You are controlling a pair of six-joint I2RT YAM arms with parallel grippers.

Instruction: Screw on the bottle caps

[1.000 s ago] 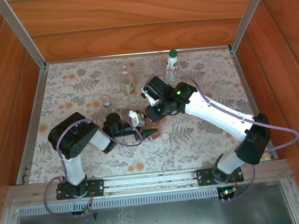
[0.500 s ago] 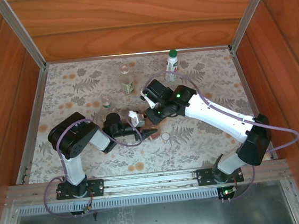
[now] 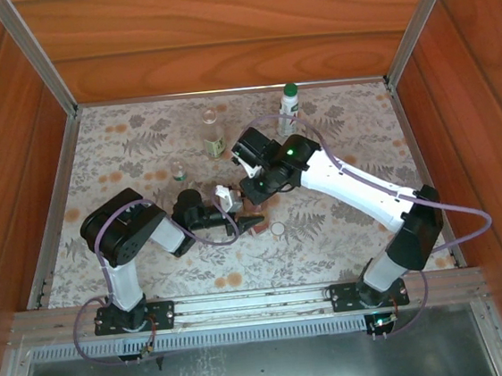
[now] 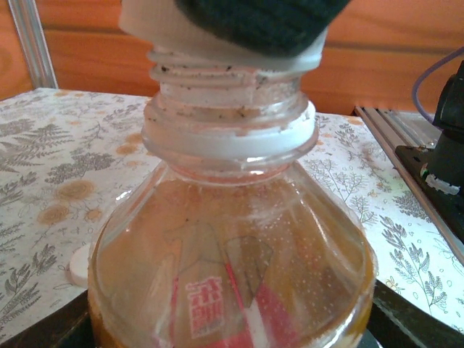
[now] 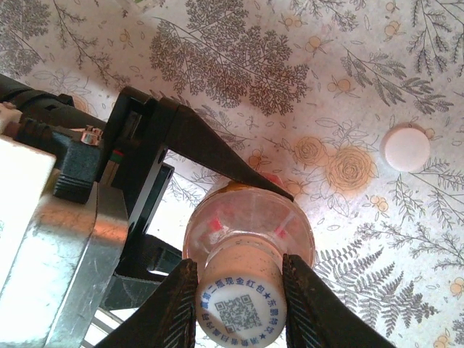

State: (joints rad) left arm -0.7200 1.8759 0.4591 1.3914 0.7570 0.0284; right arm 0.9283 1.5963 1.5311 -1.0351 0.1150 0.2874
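Clamped with the right gripper onto a white cap, at six o'clock in its wrist view. Perched on the neck of the amber bottle, threads bare beneath (barely started, seemingly a touch crooked). Bottle's body clenched by the left gripper, reaching in from nine o'clock. Early in threading, by the look. Next: press down squarely and twist, bracing the bottle. Further out, a loose cap at two o'clock.
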